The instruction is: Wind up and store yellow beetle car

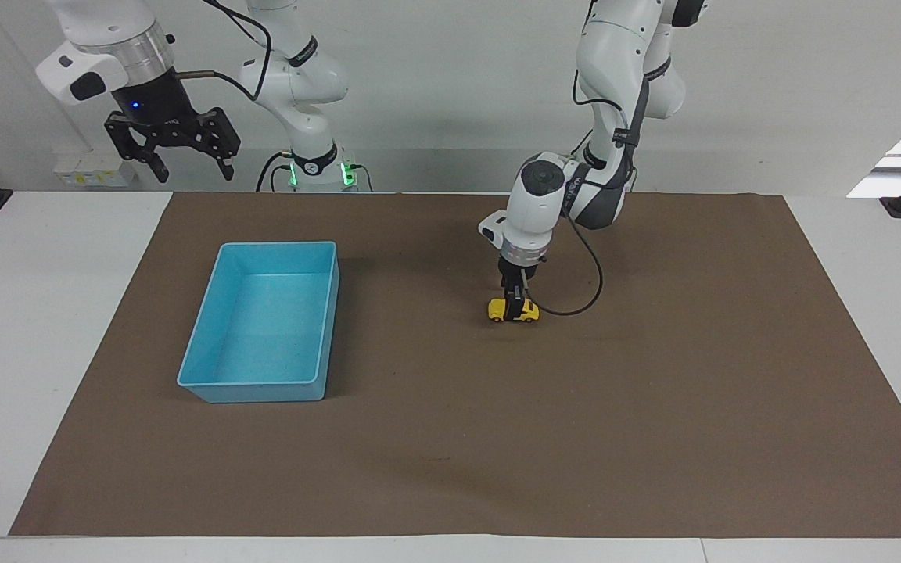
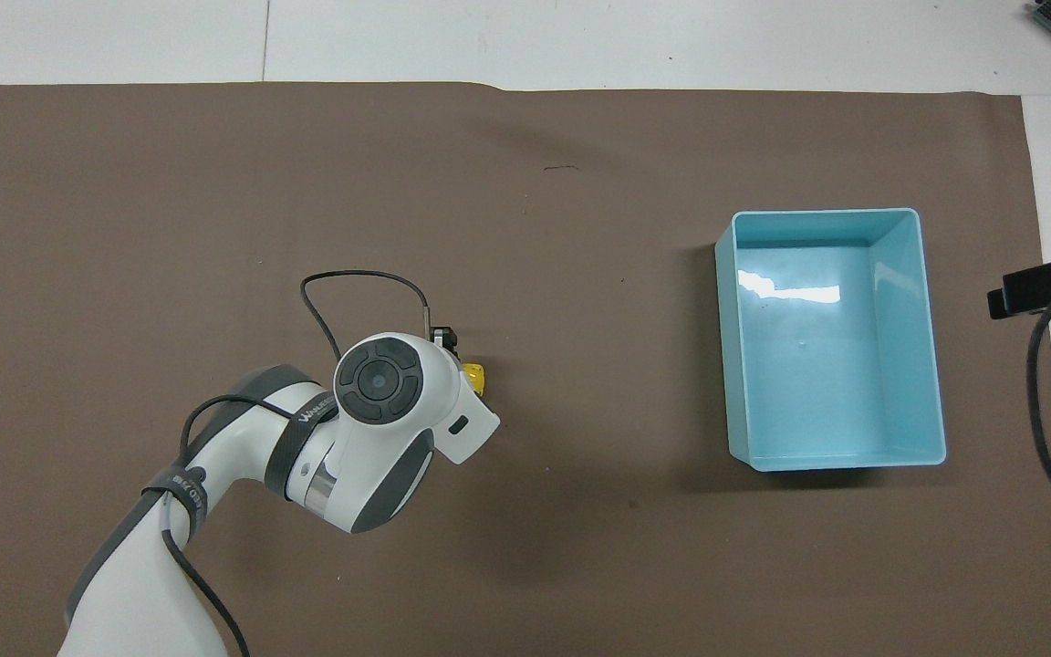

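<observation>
The small bright yellow toy beetle car (image 1: 525, 312) has a smooth, slightly shiny painted shell. The rectangular light-blue plastic tray (image 2: 931, 338) is glossy, its floor mirroring a white glare. The large brown mat (image 1: 497, 438) looks matt and paper-like, with a faintly grainy face. The white table (image 1: 44, 313) under it is smooth and dull. Both arms wear glossy white plastic casings.

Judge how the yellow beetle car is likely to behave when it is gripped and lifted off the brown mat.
The yellow beetle car stands on small wheels, so a sideways nudge would probably roll it. Its rounded body may slip between narrow fingers; the left hand is down over its middle. It is tiny beside the blue tray, so it is likely light.
</observation>
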Robot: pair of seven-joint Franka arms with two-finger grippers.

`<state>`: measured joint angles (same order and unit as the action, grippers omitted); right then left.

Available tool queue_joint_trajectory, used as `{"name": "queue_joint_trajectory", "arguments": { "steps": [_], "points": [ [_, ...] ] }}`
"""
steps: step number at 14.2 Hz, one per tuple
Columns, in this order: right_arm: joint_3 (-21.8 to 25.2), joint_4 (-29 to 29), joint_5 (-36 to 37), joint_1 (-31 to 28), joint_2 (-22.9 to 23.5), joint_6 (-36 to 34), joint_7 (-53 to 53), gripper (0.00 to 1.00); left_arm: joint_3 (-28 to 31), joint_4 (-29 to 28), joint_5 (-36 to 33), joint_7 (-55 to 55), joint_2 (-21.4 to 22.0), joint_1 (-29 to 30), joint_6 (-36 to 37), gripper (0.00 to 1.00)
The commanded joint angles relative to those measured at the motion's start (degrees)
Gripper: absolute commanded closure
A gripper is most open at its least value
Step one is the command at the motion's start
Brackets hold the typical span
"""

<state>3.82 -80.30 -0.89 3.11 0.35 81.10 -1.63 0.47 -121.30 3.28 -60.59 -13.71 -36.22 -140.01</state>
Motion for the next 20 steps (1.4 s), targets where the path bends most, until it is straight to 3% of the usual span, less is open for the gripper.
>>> {"name": "queue_joint_trajectory", "arguments": {
  "steps": [1,2,8,12,20],
  "points": [
    [-0.21,-0.03,-1.04,-0.74,-0.53,-0.16,0.66,0.00,1.02,-1.13,-0.20,0.48,0.70,-0.61,-0.08,0.74],
    [-0.21,-0.03,-1.04,-0.74,-0.53,-0.16,0.66,0.00,1.02,-1.04,-0.21,0.48,0.70,-0.35,0.44,1.00],
    [-0.30,-0.03,-1.39,-0.74,-0.53,-0.16,0.57,0.00,1.11,-1.13,-0.21,-0.23,0.79,0.53,0.71,1.00],
    [-1.35,-1.43,-3.50,-0.47,-3.25,-0.51,0.66,0.00,1.02,-1.13,-0.29,-2.33,0.70,3.77,1.58,1.00],
    [-0.65,-1.53,-3.32,-1.09,-3.16,-0.51,0.66,0.00,1.11,-1.92,-0.29,-9.18,0.70,9.14,1.67,1.00]
  ]
}}
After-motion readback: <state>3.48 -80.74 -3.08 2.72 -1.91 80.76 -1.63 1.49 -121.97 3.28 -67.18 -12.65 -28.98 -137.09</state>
